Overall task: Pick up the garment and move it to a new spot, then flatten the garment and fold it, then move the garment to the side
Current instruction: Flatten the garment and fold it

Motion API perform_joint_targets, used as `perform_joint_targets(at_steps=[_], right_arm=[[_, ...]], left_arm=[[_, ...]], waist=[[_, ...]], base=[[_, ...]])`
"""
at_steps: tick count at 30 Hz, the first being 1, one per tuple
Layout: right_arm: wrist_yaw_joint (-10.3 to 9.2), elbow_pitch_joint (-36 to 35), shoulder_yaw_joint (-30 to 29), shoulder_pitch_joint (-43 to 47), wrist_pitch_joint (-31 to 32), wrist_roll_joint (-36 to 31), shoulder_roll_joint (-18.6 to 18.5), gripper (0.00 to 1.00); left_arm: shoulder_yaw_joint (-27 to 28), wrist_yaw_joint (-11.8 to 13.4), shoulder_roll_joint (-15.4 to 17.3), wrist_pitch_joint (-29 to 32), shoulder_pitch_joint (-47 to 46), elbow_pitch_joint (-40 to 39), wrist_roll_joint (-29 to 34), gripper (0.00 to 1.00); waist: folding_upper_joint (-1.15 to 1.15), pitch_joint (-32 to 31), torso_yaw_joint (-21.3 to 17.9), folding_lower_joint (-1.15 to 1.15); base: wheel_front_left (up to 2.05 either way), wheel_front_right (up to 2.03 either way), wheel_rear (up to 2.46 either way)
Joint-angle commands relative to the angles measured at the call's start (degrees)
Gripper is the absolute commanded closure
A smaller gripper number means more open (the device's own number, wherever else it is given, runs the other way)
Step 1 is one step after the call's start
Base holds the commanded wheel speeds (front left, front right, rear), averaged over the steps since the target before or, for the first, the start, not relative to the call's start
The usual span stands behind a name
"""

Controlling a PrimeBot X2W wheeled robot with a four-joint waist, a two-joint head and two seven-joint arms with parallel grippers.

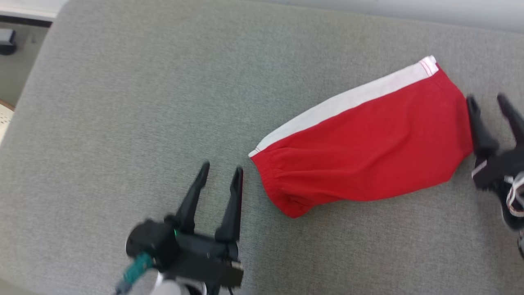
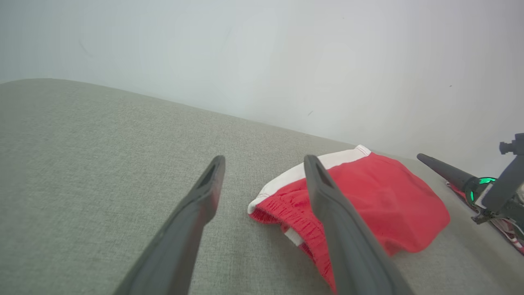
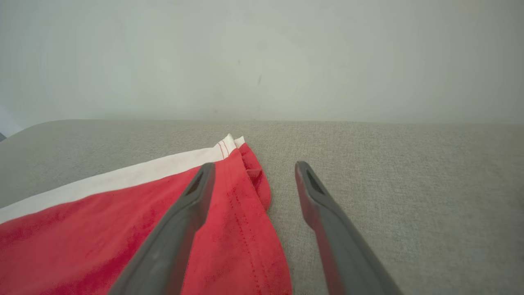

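Grey fabric surface (image 1: 123, 102) meets a pale wall (image 2: 286, 61) — off its left edge, a dark object (image 1: 7, 41), too blurred to name.

A grey woven-fabric bench (image 1: 123, 102) spreads across the head view, its far left corner rounded. Behind its far edge stands a plain, pale wall (image 2: 286, 49), evenly lit, with a few faint marks. Past the rounded corner a white strip (image 1: 24, 10) with a dark underside runs along the top. Below it a small dark object (image 1: 7, 41) sits over dull grey floor (image 1: 16, 78).
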Motion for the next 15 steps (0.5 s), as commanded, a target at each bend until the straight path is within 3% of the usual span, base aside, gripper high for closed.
perform_joint_targets(at_steps=[1,6,15], right_arm=[[-0.13,-0.48,-0.06,1.57,-0.02,0.67,-0.26,0.00],[-0.13,0.92,-0.23,5.05,-0.02,3.30,-0.99,0.00],[-0.13,8.95,0.28,3.05,-0.02,7.43,0.24,0.00]], left_arm=[[0.12,0.26,-0.28,-0.19,2.15,-0.78,1.56,0.00],[-0.72,-0.15,-1.17,-0.16,6.67,-2.21,4.67,0.00],[-2.92,-1.07,-2.06,-0.17,8.36,-1.98,5.93,0.00]], waist=[[0.00,-1.16,0.82,0.01],[0.00,-1.80,2.97,0.01],[0.00,-1.77,6.40,0.01]], base=[[0.00,0.00,0.00],[0.00,0.00,0.00],[0.00,0.00,0.00]])
